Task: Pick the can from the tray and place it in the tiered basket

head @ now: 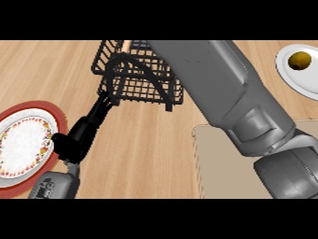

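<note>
Black wire tiered basket (142, 77) on a pale wooden surface (44, 70); the left hand (68, 142), fingers (98, 111) straight and empty, points toward it; right hand unseen.

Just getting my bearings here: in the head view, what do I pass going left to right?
Red-rimmed plate → left hand → black wire basket → white plate.

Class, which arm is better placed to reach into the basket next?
Probably the right. Its forearm stretches from the tray over the basket, though its hand is hidden. The left hand lies open beside the basket, holding nothing.
</note>
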Controlling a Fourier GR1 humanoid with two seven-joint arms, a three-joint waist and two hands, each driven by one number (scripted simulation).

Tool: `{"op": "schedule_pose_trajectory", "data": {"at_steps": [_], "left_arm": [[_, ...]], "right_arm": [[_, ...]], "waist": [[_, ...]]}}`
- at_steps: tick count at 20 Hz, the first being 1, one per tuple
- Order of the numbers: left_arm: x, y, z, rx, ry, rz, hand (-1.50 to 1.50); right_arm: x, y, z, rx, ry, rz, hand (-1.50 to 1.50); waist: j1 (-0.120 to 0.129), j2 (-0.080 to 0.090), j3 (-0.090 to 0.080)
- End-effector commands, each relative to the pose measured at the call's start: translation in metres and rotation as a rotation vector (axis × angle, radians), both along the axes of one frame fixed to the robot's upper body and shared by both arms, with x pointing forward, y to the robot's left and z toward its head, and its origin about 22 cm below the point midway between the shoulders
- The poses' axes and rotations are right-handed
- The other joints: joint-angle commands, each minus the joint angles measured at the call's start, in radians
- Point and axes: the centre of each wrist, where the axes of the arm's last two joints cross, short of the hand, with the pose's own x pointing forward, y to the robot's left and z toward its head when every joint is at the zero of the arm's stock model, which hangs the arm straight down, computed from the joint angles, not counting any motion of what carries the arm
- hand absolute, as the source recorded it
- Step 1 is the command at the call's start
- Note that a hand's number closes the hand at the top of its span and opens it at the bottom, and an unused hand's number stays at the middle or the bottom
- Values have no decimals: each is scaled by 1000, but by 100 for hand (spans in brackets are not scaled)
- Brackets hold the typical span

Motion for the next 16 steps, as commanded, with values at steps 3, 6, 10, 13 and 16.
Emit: {"op": "schedule_pose_trajectory", "data": {"at_steps": [3, 6, 10, 13, 16], "left_arm": [[10, -7, 5, -4, 27, -27, 0], [8, -3, -5, -4, 17, -21, 0], [1, -5, 4, -13, -3, -18, 0], [4, 3, -7, 14, 20, -7, 0], [1, 8, -7, -11, 41, 4, 0]], "right_arm": [[9, -5, -14, 201, 289, -56, 150], [9, -2, -6, 250, 369, -64, -150], [12, -7, -17, 366, 343, -84, -150], [5, 6, 8, 404, 236, -136, -150], [2, 10, 11, 378, 108, -254, -150]], "waist": [[15, 6, -4], [16, 10, -5], [2, 0, -3], [-4, 4, -4], [-33, -4, -4]]}}
